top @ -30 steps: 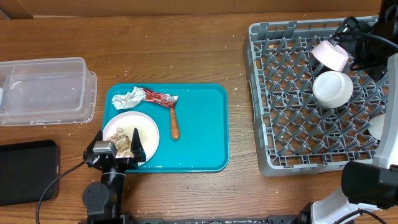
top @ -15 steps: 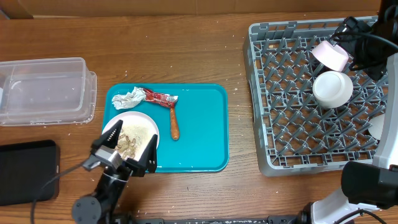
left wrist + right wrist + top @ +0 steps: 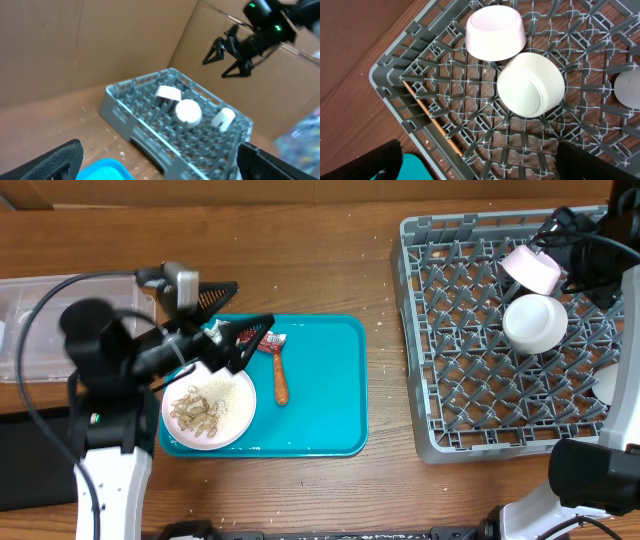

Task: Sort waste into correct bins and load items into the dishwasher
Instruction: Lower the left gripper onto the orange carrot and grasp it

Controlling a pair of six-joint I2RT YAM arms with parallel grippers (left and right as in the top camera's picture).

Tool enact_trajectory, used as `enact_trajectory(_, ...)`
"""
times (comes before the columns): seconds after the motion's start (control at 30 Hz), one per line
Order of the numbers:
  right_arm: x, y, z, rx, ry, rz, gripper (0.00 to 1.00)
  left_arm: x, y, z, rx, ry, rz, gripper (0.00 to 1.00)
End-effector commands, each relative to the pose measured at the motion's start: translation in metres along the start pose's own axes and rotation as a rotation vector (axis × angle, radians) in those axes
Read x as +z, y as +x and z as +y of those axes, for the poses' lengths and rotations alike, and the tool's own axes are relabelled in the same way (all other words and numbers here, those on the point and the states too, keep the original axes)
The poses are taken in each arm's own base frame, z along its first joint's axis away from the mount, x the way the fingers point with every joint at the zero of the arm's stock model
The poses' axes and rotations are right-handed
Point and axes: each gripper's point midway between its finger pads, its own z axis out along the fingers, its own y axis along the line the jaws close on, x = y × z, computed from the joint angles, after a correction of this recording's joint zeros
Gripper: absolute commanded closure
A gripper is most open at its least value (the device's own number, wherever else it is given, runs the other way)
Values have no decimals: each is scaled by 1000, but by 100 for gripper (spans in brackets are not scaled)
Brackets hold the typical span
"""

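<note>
Where the left claw [image 3: 252,302] hangs: raised over the far left corner of the teal plastic tray [image 3: 325,405], with its wrist camera looking across toward the rack, not down.
Left claw state: its two black fingers [image 3: 222,288] are spread wide with nothing between them.
White round plate [image 3: 228,395]: it sits on the near left part of the tray and is strewn with pale food scraps. In the overhead view it lies on the near side of the left claw, apart from both fingers, and the arm crosses its upper edge.
Red foil wrapper [image 3: 268,340]: it lies on the tray far below the tip of the nearer finger. The two do not touch.
Orange-brown wooden handle of a utensil: it lies on the tray just right of the plate, on the near side of the left claw and apart from it.
Right claw [image 3: 477,147]: its fingers stand far apart at the lower corners of the right wrist view, empty, above a corner of the rack.
Grey plastic dish rack [image 3: 440,420]: it stands on the wooden surface [image 3: 300,250], right of the tray and well apart from the left claw.
Pink bowl [image 3: 532,268] and white bowl [image 3: 535,322]: they sit side by side in the far part of the rack.
Clear plastic tub [image 3: 60,320]: it sits left of the tray.
</note>
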Motion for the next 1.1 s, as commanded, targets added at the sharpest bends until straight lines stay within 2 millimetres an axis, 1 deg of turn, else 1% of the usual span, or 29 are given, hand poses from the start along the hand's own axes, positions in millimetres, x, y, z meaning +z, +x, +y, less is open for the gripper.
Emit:
enact_trajectory(0.0, -2, -2, 0, 4, -6, -11, 0, 26, 20, 27, -210, -214, 68, 0)
enact_trajectory(0.03, -2, -2, 0, 5, -6, -11, 0, 33, 33, 36, -212, -319, 97, 0)
enact_trajectory(0.07, -2, -2, 0, 4, -6, -11, 0, 40, 41, 36, -173, -375, 120, 0)
enact_trajectory(0.1, -2, -2, 0, 5, -6, -11, 0, 46, 45, 34, -127, -387, 136, 0)
enact_trajectory(0.13, -2, -2, 0, 5, -6, -11, 0, 56, 53, 26, -71, -387, 167, 0)
enact_trajectory(0.2, -2, -2, 0, 4, -6, -11, 0, 67, 67, 18, -67, -377, 215, 0)
enact_trajectory(0.27, -2, -2, 0, 4, -6, -11, 0, 74, 76, 20, -76, -392, 240, 0)
enact_trajectory(0.3, -2, -2, 0, 4, -6, -11, 0, 75, 82, 24, -96, -414, 252, 0)
enact_trajectory(0.37, -2, -2, 0, 5, -6, -11, 0, 71, 98, 47, -203, -562, 282, 0)
enact_trajectory(0.4, -2, -2, 0, 4, -6, -11, 0, 69, 103, 54, -225, -604, 298, 0)
enact_trajectory(0.43, -2, -2, 0, 4, -6, -11, 0, 63, 115, 65, -248, -685, 367, 0)
enact_trajectory(0.5, -2, -2, 0, 4, -6, -11, 0, 57, 126, 75, -281, -770, 474, 0)
enact_trajectory(0.57, -2, -2, 0, 4, -6, -11, 0, 58, 132, 78, -302, -796, 547, 0)
enact_trajectory(0.6, -2, -2, 0, 4, -6, -11, 0, 62, 137, 78, -327, -794, 575, 0)
enact_trajectory(0.67, -2, -2, 0, 4, -6, -11, 0, 74, 152, 79, -397, -762, 614, 0)
enact_trajectory(0.73, -2, -2, 0, 4, -6, -11, 0, 80, 164, 81, -445, -751, 645, 0)
enact_trajectory(0.77, -2, -2, 0, 4, -6, -11, 0, 83, 177, 84, -466, -751, 686, 0)
enact_trajectory(0.9, -2, -2, 0, 5, -6, -11, 0, 85, 211, 98, -502, -791, 789, 0)
enact_trajectory(1.0, -2, -2, 0, 4, -6, -10, 0, 86, 232, 102, -536, -791, 855, 0)
enact_trajectory(1.07, -2, -2, 0, 4, -6, -11, 0, 85, 247, 109, -547, -818, 901, 0)
